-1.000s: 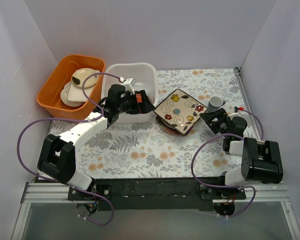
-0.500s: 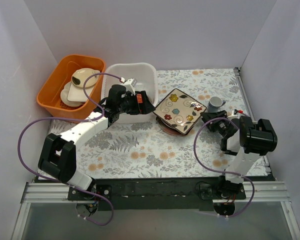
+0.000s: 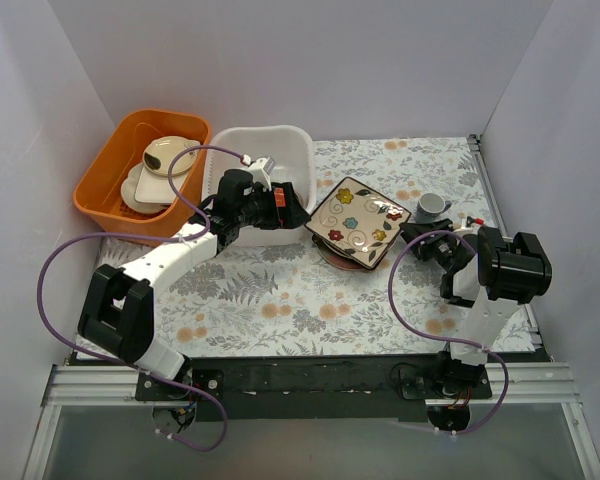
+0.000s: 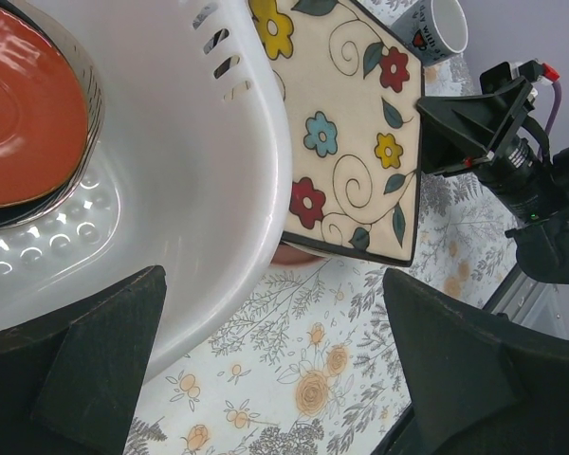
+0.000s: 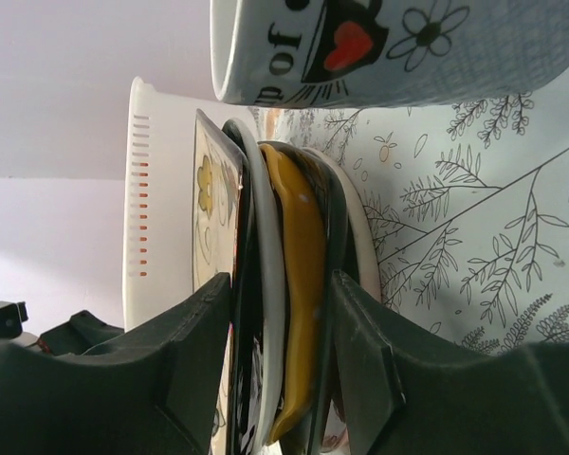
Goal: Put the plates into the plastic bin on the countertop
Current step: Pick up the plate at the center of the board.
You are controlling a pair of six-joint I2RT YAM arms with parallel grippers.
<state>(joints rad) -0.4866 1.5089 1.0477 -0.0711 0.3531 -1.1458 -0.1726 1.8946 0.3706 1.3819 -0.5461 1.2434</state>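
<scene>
The cream square floral plate (image 3: 358,222) tops a stack of plates on the countertop (image 3: 280,295), just right of the white plastic bin (image 3: 280,133). In the left wrist view a red saucer (image 4: 19,109) lies on a dark plate inside the bin (image 4: 199,190). My left gripper (image 3: 292,208) is open and empty at the bin's front right corner. My right gripper (image 3: 420,238) is open at the stack's right edge. In the right wrist view (image 5: 280,365) the stack shows edge-on between its fingers: the floral plate (image 5: 209,190), then black, white, yellow and pink-cream ones.
A small grey cup (image 3: 432,207) stands just behind my right gripper and fills the top of the right wrist view (image 5: 408,43). An orange tub (image 3: 110,170) with cream dishes sits left of the bin. White walls close in on three sides.
My right arm has swung its elbow up and inward, while its gripper stays at the stack's right edge. The left arm has barely moved.
</scene>
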